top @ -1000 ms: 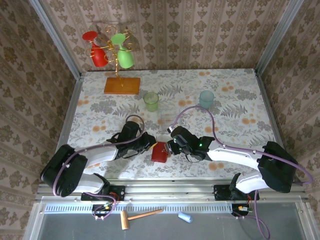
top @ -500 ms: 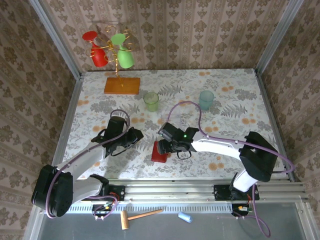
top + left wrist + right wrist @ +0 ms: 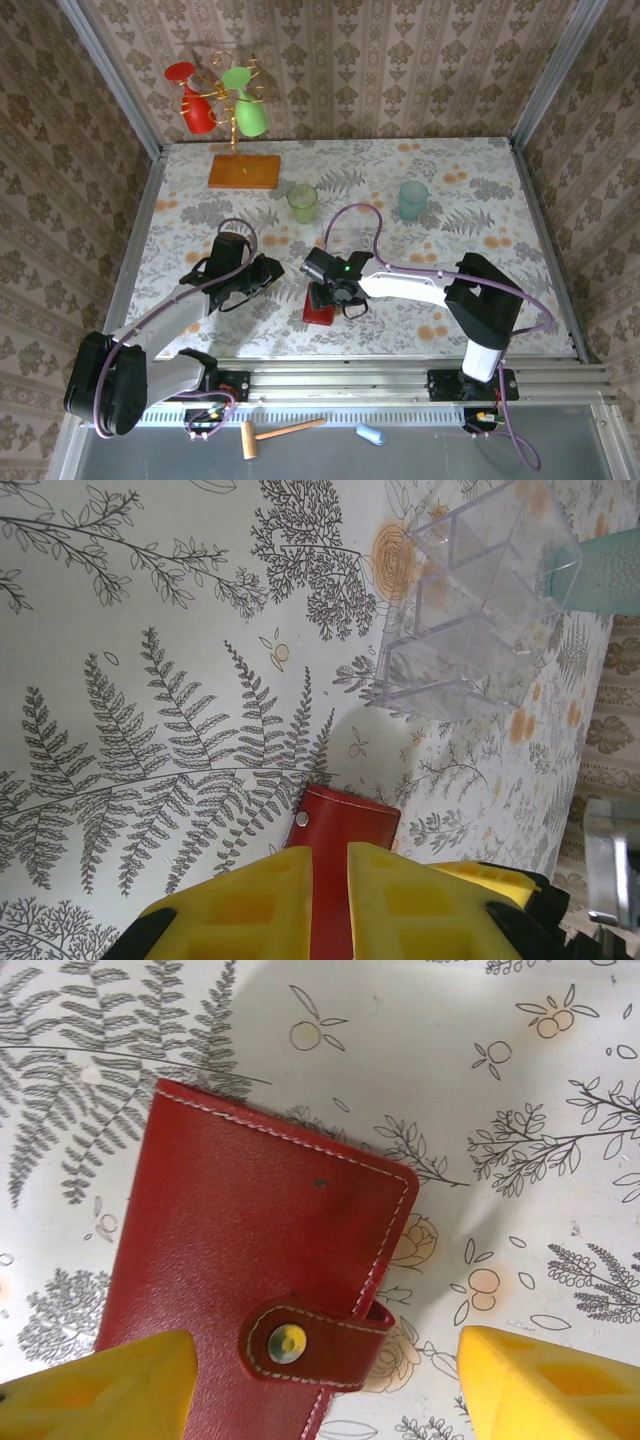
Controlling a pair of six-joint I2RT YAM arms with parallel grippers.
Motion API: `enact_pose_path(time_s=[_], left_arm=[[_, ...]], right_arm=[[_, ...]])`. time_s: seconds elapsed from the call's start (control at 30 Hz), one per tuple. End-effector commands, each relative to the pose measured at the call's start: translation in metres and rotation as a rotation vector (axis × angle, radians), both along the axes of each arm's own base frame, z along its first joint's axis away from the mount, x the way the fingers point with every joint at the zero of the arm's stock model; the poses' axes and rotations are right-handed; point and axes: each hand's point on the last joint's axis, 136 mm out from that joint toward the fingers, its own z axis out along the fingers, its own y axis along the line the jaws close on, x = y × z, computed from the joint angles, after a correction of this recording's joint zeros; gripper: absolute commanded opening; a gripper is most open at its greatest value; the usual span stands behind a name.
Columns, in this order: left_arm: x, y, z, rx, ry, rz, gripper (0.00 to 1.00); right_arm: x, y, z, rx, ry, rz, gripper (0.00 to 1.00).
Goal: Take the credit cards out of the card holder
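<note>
The card holder (image 3: 319, 310) lies flat on the flowered table (image 3: 500, 210), close to the near edge and about midway between left and right, in the gap between the two arms. It is folded shut, red outer face up. Its long axis runs roughly near to far, with the far end leaning a little toward the right. In the right wrist view the card holder (image 3: 250, 1250) shows pale stitching along its edges. A little snap tab (image 3: 315, 1345) wraps round one long edge, with its metal stud about midway along the cover. The right gripper (image 3: 327, 296) hangs directly over the card holder with its yellow fingers (image 3: 100, 1390) spread wide. One finger is over the red leather and the other over the bare cloth beside it, with the tab between them; whether they touch the leather cannot be told. The left gripper (image 3: 271, 268) sits just to the left of the card holder and a little farther back, pointing toward it. Its fingers (image 3: 240, 910) are drawn almost together with only a slim slit between them, pinching nothing. Through that slit a short end of the card holder (image 3: 345, 820) shows. Beyond it stands a clear divided box (image 3: 470, 610), and past that a teal cup (image 3: 412, 198). A green cup (image 3: 302, 202) stands farther back, left of the teal one.
</note>
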Motion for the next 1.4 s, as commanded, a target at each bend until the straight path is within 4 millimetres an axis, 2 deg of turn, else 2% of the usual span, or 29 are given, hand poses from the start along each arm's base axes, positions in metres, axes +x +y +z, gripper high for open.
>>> enact_pose_path(time_s=[0.0,0.27,0.67,1.0,1.37], left_arm=[[-0.001,-0.001,0.002,-0.008,-0.009,-0.025,0.17],[0.004,-0.005,0.005,-0.008,-0.012,-0.039,0.18],[0.008,-0.007,0.006,-0.008,-0.011,-0.044,0.18],[0.01,-0.011,0.008,-0.009,-0.01,-0.052,0.18],[0.009,-0.016,0.006,-0.003,-0.005,-0.063,0.18]], right_arm=[[0.003,-0.007,-0.002,-0.049,-0.009,-0.058,0.65],[0.004,-0.014,-0.001,-0.085,-0.02,-0.063,0.59],[-0.002,-0.031,0.013,-0.067,-0.045,-0.096,0.46],[-0.013,-0.042,-0.001,0.038,0.015,-0.177,0.37],[-0.01,-0.037,-0.015,0.265,0.07,-0.288,0.33]])
